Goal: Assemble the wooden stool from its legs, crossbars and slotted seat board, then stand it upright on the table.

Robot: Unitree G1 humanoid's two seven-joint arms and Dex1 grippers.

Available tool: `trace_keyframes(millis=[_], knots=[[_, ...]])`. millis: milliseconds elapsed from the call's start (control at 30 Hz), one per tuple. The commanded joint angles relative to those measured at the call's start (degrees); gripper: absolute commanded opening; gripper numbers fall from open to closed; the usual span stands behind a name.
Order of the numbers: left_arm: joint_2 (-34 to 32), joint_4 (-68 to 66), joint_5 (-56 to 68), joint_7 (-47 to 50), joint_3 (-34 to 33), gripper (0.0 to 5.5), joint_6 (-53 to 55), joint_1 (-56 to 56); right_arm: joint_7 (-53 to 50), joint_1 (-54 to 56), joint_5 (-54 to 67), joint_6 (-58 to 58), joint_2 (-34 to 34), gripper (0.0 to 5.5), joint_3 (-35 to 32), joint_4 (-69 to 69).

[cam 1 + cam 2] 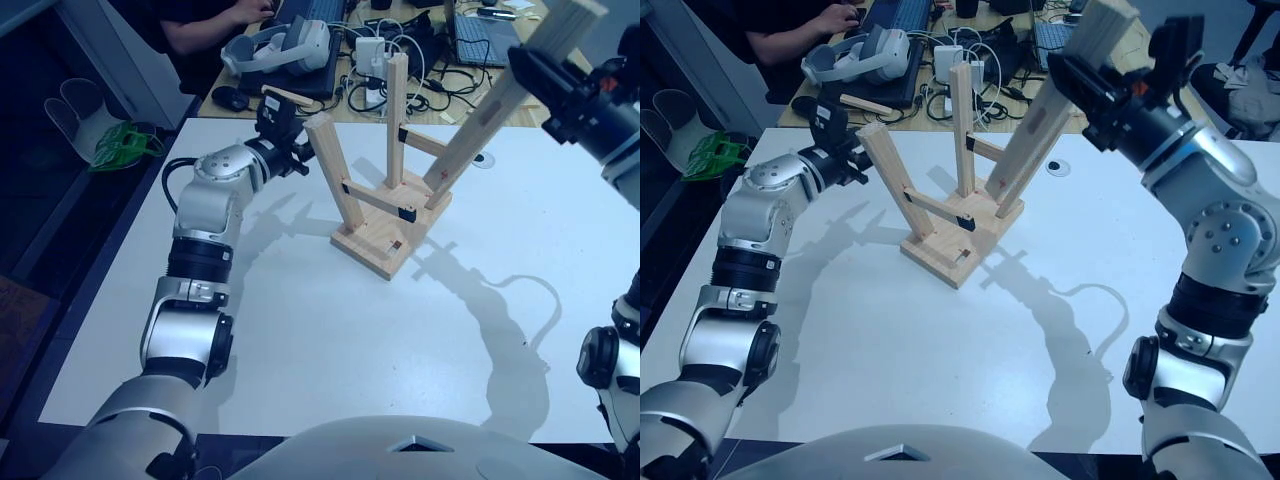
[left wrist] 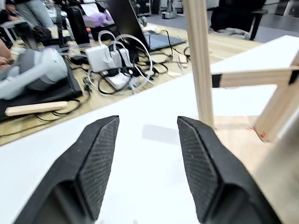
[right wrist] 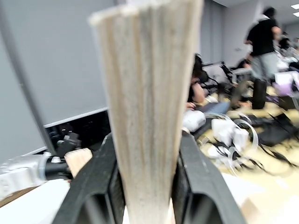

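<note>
I had the right gripper (image 3: pixel 145 182) clamped around the upper end of one loose, slanted leg (image 1: pixel 1040 135) over the upturned stool (image 1: pixel 397 140), whose oblong seat board (image 1: pixel 385 255) lay flat on the white table (image 1: pixel 300 330). The left gripper (image 2: pixel 147 123), its textured black pads (image 2: pixel 98 158) spread apart, hovered just beside another pale wooden leg (image 1: pixel 338 175), seemingly without touching. A crossbar (image 1: pixel 375 198) with black ends joined the legs.

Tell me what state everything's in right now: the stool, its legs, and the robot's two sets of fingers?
stool: upside down, seat board flat on the table, legs pointing up.
left leg: leaning, not gripped.
right leg: leaning, clamped near its top.
left gripper: fingers open, nothing between them.
right gripper: fingers shut on the right leg.
</note>
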State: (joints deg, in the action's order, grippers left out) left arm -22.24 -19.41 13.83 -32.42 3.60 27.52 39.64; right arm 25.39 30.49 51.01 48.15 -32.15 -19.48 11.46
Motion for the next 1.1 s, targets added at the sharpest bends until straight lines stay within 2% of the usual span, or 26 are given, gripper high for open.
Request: trace_keyframes(millis=[33,300,433,733,1100], knots=[[-0.81,5.88,1.53,-3.55,1.17,2.28,5.59,-2.33,-1.96,-5.36,0.18,0.06,0.35,0.99,-3.41,0.79],[0.28,17.89,5.83,-5.55,1.23,2.28,15.23,-6.61,-8.85,-9.73,8.75,4.37,3.74,0.99,-10.89,-1.04],[3.73,25.57,9.16,-2.67,1.10,2.28,21.27,-7.85,-10.13,-12.05,11.08,6.24,3.29,0.99,-12.51,-2.17],[8.48,34.86,13.44,2.84,1.63,2.28,29.73,-8.93,-6.82,-20.53,7.15,4.21,1.52,0.99,-11.79,-3.83],[11.05,37.65,16.42,6.42,1.81,2.28,32.78,-9.32,-2.32,-20.65,-1.62,-4.67,0.76,0.99,-8.08,-7.15]])
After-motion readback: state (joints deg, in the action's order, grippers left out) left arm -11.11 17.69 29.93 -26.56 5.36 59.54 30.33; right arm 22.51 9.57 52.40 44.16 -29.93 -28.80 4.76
